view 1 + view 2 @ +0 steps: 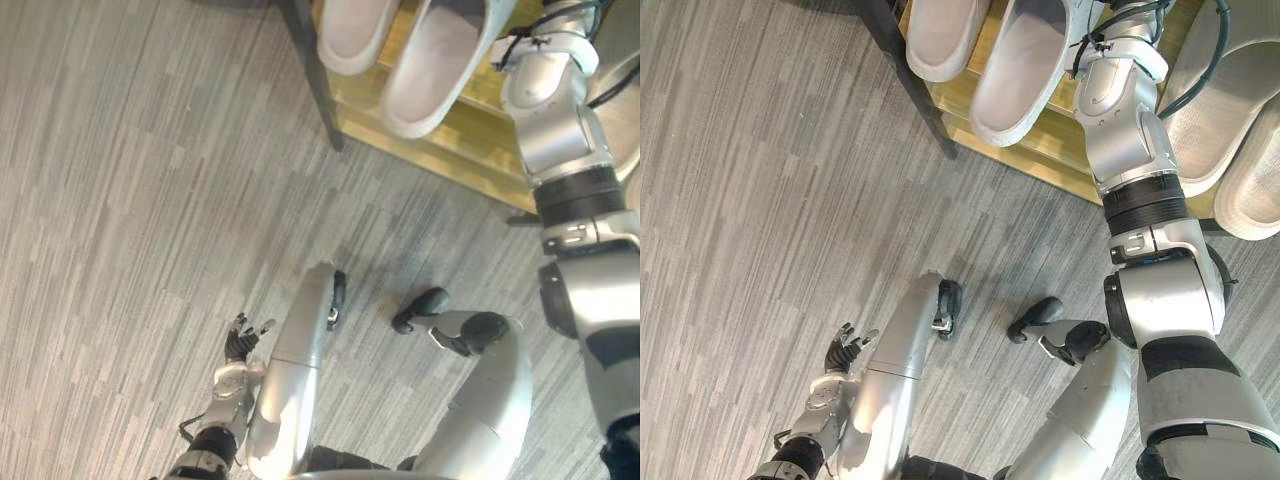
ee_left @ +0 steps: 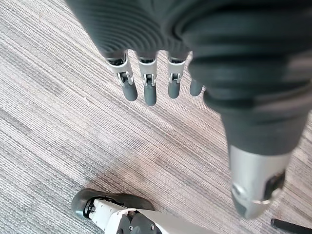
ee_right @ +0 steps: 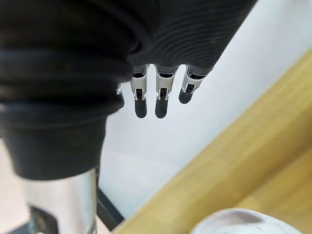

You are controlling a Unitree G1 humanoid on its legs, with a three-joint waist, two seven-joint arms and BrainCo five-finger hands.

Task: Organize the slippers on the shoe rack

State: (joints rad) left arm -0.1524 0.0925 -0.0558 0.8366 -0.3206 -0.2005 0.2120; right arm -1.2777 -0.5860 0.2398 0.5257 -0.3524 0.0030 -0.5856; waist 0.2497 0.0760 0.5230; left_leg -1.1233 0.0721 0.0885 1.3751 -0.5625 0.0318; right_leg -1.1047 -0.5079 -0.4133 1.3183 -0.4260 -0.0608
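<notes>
Two pale grey slippers (image 1: 940, 35) (image 1: 1025, 65) lie side by side on the wooden shoe rack (image 1: 470, 130), heels sticking out over its front edge. Further right on the rack sit two more pale slippers (image 1: 1225, 110) (image 1: 1255, 190). My right arm reaches up over the rack between the two pairs. In the right wrist view my right hand (image 3: 163, 92) is open with straight fingers and holds nothing, above a wooden shelf (image 3: 243, 165) and the rim of a slipper (image 3: 239, 222). My left hand (image 1: 240, 340) hangs low over the floor, open and holding nothing.
Grey striped carpet (image 1: 130, 200) covers the floor left of and in front of the rack. The rack's dark metal leg (image 1: 315, 90) stands at its left corner. A pale wall (image 3: 234, 73) shows behind the rack.
</notes>
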